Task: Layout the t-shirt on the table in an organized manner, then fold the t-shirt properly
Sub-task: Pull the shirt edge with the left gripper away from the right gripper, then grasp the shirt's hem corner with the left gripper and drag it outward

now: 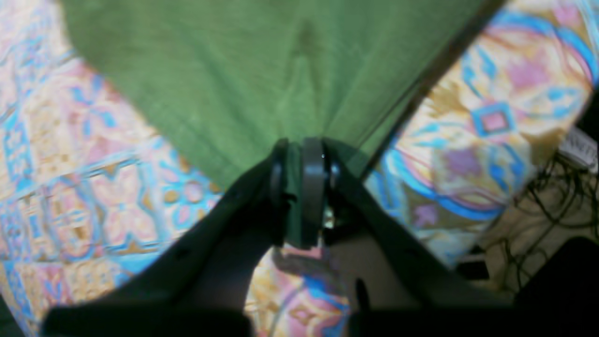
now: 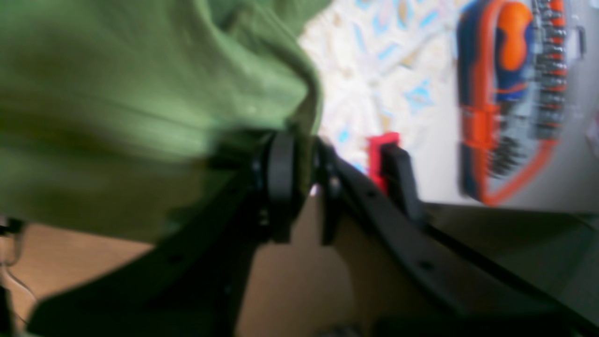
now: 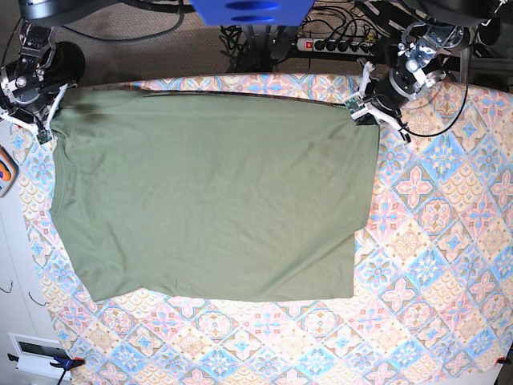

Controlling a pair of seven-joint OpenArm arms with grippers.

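The olive-green t-shirt (image 3: 208,192) lies spread almost flat on the patterned table (image 3: 433,241), with its long edge along the far side. At the shirt's far right corner my left gripper (image 3: 362,112) is shut on the cloth. In the left wrist view the fabric (image 1: 281,70) fans out tight from the pinched pads of that gripper (image 1: 299,154) over the table (image 1: 70,164). My right gripper (image 3: 44,132) is at the far left corner. In the right wrist view its jaws (image 2: 306,154) stand slightly apart, with the shirt's (image 2: 117,93) hem lying loosely between them.
An orange and blue tool kit (image 2: 510,103) sits just off the table's left edge, beside a red clamp (image 2: 383,154). A power strip with cables (image 3: 337,40) lies behind the table. The floor and more cables (image 1: 552,196) show past the far right table edge.
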